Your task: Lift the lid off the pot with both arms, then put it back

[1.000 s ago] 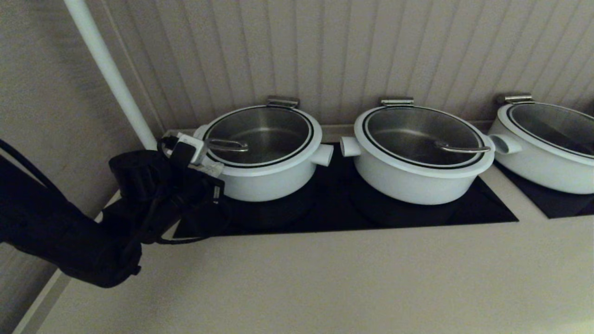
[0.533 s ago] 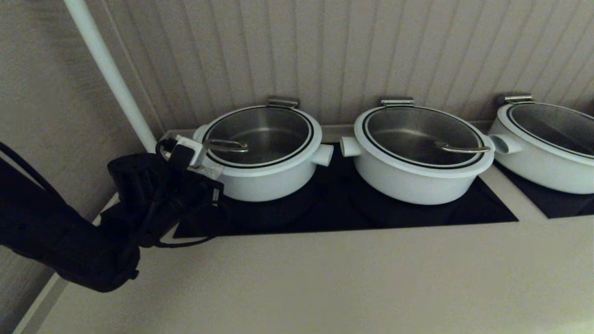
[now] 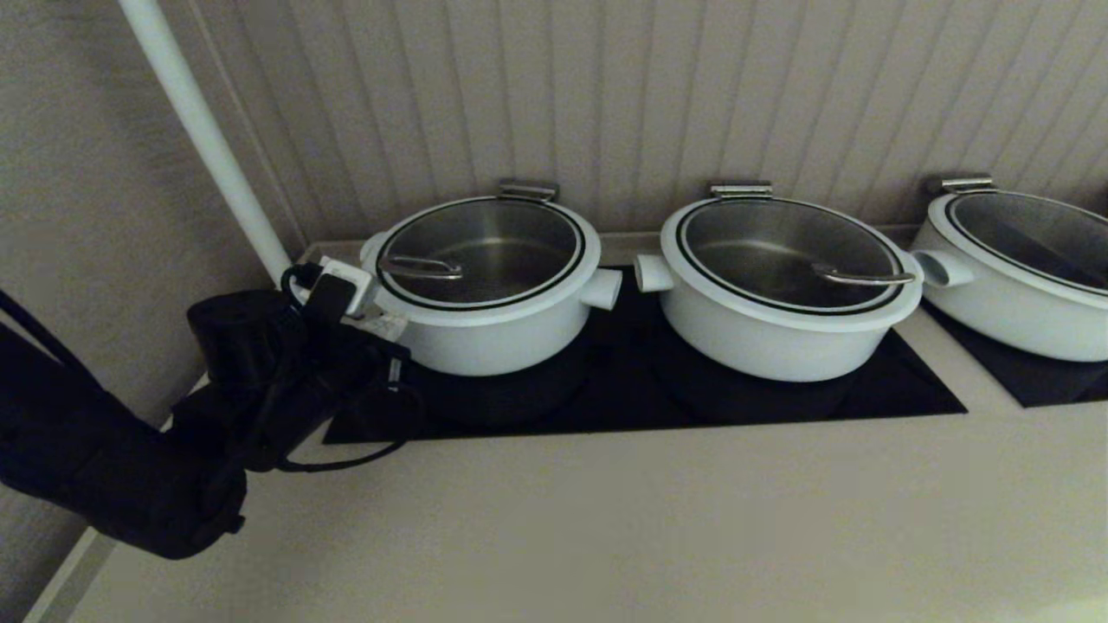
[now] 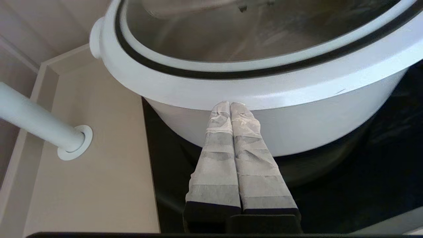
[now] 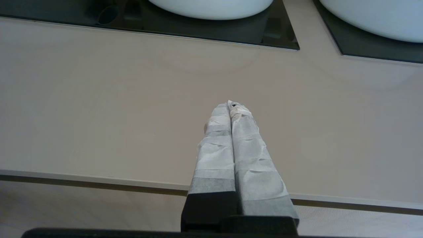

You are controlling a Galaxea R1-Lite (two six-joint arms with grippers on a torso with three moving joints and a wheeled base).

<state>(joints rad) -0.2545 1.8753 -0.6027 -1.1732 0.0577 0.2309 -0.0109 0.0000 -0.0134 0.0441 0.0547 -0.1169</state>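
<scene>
The pot (image 3: 506, 342) stands at the left end of the black cooktop, with the lid (image 3: 485, 251) seated on it and the steel bar handle (image 3: 422, 268) toward its left side. My left gripper (image 3: 381, 318) is shut and empty at the pot's left side. In the left wrist view its tips (image 4: 230, 105) sit against the pot wall (image 4: 314, 129), just under the lid's white ring (image 4: 264, 84). My right gripper (image 5: 231, 105) is shut and empty, above the bare counter near its front edge. It is out of the head view.
Two wider white pots with glass lids stand to the right, one in the middle (image 3: 783, 290) and one at the far right (image 3: 1021, 268). A white pole (image 3: 203, 138) rises just left of the pot. The panelled wall is close behind. Beige counter (image 3: 606, 519) lies in front.
My left arm has drawn back to the left and a little lower. Its gripper has slid off the lid's left edge to the pot's side. The lid has not moved.
</scene>
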